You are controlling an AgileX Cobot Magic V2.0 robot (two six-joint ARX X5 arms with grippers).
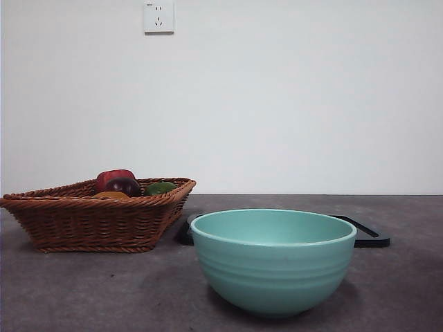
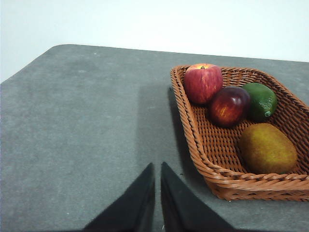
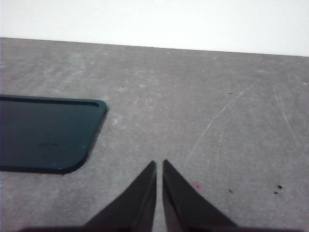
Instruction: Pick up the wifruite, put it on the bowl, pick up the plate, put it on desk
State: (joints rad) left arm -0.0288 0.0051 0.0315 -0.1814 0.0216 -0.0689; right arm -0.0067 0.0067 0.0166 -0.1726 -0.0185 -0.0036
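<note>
Wifruite (image 2: 268,148) lies in wicker basket (image 1: 97,221) beside three other fruits. Bowl (image 1: 273,259) partly hides black plate (image 3: 46,140). Left gripper (image 2: 158,166) and right gripper (image 3: 159,163) jaws together, clear of everything.

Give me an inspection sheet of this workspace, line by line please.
Surface: dark grey desk, faint scratches in the right wrist view.
Job's things: mint-green bowl upright, empty as far as seen; brownish-orange fruit in the wicker basket.
Clutter: red apple, dark red fruit, green fruit in the basket; black tray flat behind the bowl.
Grippers: left gripper and right gripper shut, holding nothing, above bare desk.
Cables: nothing seen.
Surroundings: white wall, wall socket.
</note>
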